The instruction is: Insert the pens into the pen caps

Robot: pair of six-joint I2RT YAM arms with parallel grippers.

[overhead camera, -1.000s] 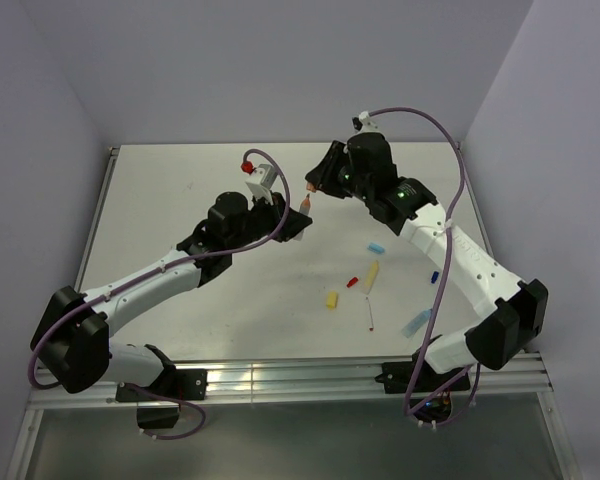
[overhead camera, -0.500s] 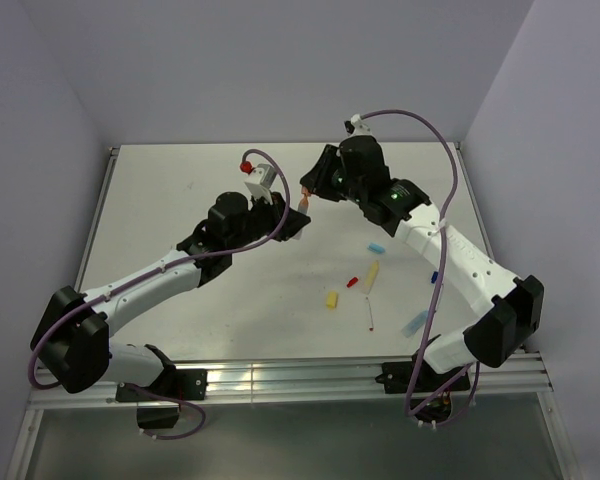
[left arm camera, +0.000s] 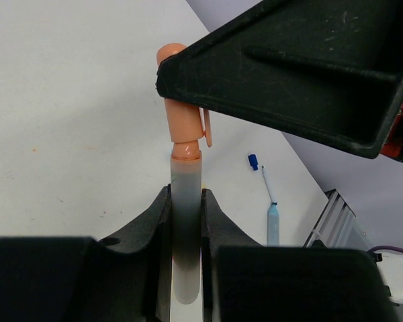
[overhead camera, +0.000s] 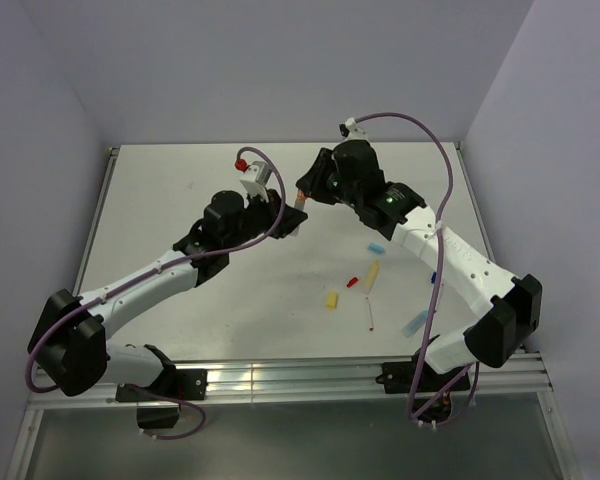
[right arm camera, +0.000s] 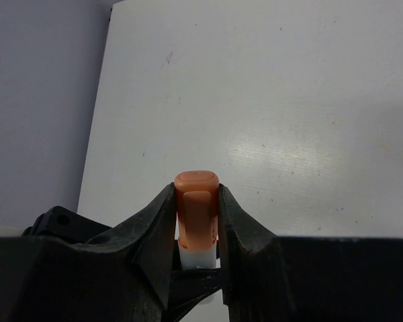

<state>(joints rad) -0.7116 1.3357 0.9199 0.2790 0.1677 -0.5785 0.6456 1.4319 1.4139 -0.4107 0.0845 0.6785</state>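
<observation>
1. The left gripper is clamped on the white pen, bottom centre of the left wrist view; the pen stands up out of the fingers.
2. The right gripper is pinched on the orange cap; the cap's lower end meets the pen's top end.
3. In the top view both grippers meet at upper centre, above the table.
4. Loose at right centre: a yellow cap; a red cap; a yellowish pen; a light blue cap; a light blue pen.
</observation>
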